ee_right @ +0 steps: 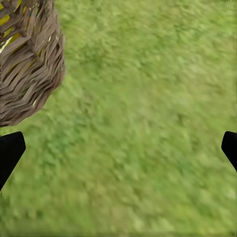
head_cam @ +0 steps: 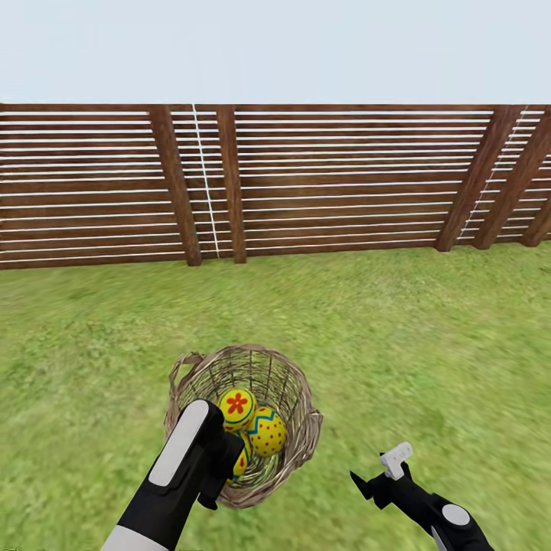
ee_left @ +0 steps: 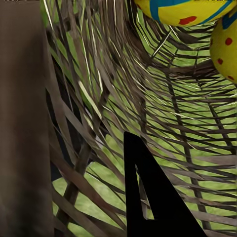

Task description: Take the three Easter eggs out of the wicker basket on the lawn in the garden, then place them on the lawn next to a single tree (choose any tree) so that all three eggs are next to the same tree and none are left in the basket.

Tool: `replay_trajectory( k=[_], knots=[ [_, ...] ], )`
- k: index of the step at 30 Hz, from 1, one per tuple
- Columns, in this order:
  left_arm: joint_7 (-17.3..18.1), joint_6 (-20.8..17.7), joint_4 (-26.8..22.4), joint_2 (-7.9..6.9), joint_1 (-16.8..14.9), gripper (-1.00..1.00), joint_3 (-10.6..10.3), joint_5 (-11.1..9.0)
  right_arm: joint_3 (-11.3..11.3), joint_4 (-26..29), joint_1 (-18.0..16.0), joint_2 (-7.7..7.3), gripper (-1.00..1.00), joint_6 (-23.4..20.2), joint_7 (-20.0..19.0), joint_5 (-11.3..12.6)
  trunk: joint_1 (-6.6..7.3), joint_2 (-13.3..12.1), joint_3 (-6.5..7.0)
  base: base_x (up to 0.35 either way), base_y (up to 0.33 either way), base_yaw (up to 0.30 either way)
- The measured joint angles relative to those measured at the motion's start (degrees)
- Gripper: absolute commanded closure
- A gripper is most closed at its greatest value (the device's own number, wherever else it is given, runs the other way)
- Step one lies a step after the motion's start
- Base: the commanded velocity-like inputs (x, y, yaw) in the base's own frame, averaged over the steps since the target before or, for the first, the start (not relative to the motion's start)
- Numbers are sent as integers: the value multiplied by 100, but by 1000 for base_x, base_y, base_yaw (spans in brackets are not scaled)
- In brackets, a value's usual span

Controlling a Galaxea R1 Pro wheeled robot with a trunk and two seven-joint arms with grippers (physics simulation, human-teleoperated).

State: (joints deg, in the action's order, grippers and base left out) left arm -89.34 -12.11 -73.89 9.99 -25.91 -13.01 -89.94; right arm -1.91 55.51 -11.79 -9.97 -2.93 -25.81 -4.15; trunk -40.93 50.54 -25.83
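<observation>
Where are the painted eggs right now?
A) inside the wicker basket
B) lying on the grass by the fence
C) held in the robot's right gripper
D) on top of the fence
A: in the head view the Easter eggs sit inside the wicker basket on the lawn, with the left arm reaching into it, while the right gripper is open over bare grass.
</observation>
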Motion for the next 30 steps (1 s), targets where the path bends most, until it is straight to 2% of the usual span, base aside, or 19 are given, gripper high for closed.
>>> replay_trajectory(
  k=[19,30],
  knots=[
    [0,-12,-1,0,-2,100,1,-9,-1,-8,-5,7,-100,-9,0,-8,0,0,38,0,0,274],
    [9,-22,-1,0,-3,100,1,-9,-1,-2,-3,7,-100,-9,3,-8,241,-440,305,0,0,222]
  ],
)
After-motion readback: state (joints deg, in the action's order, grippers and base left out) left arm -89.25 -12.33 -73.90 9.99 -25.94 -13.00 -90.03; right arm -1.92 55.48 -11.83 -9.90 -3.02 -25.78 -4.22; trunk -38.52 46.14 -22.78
